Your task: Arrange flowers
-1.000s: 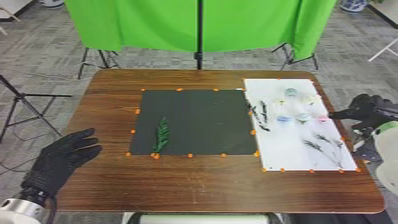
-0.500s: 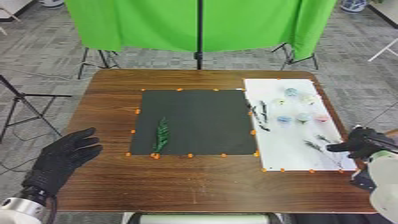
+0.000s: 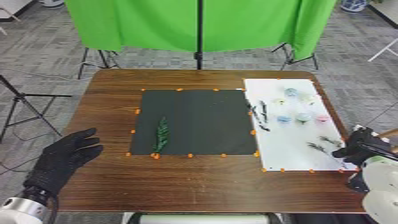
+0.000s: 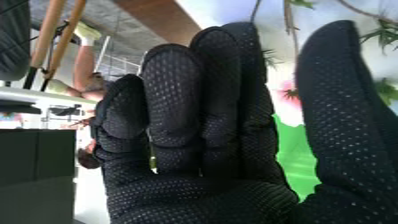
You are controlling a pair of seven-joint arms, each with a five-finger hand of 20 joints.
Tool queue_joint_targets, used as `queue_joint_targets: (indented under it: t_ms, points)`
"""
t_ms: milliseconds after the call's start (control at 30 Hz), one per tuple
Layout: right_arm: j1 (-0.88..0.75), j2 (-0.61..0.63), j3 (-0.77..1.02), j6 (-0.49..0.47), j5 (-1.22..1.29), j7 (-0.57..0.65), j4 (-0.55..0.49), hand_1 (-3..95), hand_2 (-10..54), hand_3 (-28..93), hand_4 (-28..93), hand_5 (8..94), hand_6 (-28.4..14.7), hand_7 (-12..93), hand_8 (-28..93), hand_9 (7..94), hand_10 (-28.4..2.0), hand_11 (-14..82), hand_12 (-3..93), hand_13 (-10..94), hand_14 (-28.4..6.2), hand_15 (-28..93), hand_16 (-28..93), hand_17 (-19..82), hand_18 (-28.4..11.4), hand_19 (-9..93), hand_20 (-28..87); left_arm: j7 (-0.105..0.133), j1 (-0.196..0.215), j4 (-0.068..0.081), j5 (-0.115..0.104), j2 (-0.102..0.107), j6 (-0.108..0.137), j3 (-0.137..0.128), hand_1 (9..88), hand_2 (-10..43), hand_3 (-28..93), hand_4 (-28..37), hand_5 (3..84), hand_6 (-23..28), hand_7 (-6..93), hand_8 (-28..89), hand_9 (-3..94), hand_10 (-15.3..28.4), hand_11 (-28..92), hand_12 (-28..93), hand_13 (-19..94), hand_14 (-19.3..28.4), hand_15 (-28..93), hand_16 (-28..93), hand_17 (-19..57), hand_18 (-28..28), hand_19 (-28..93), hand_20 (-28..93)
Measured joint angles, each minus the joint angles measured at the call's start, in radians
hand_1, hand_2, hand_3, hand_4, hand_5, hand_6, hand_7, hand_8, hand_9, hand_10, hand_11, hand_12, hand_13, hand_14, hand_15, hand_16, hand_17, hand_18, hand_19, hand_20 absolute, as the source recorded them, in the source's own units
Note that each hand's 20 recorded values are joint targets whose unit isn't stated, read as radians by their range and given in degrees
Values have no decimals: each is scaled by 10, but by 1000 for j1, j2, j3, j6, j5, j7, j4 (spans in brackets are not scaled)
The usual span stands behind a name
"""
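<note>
"Two hands on my rig; how are they?"

"My right hand [image 3: 364, 144] has straight fingers close together, thumb apart; my left hand [image 3: 60, 161] has its fingers loosely spread."

"And the flowers?"

"Dark sprigs [image 3: 317, 146] lie near my right fingertips, pale blooms [image 3: 304, 118] beyond them. A green leaf [image 3: 162, 137] lies well apart from my left fingers."

The right hand [image 3: 363, 145] is held with fingers [image 4: 173, 105] straight and thumb [image 4: 338, 100] set apart. Between them, a pink flower [image 4: 288, 96] and green cloth [image 4: 298, 157] are seen. Thin stems [image 4: 290, 27] and leaves [image 4: 387, 34] are seen against the white mat [image 4: 210, 12]; beside it, the brown worktop [image 4: 160, 21] is partly shown.
</note>
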Motion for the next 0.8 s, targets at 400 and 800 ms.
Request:
queue_joint_targets:
  t_ms: [400, 800]
  points:
    - [-34, -7, 9, 209, 41, -107, 16, 427, -95, 863, -236, 786, -21, 532, -24, 858, -86, 603, 321, 781, -84, 786, 328, 384, -205, 931, 415, 0, 1, 0, 0, 0, 2, 1, 255, 63, 763, -275, 356, 63, 315, -156, 316, 155, 401, 134, 260, 177, 559, -71, -61, 232, 616, 36]
    - [24, -24, 24, 249, 18, -94, -108, 419, -95, 851, -222, 778, -14, 566, -31, 866, -81, 621, 322, 801, -77, 794, 329, 408, -209, 932, 445, -1, 2, -1, 0, -3, 4, 0, 255, 62, 764, -276, 356, 63, 315, -156, 316, 155, 402, 134, 260, 177, 558, -71, -61, 232, 616, 36]
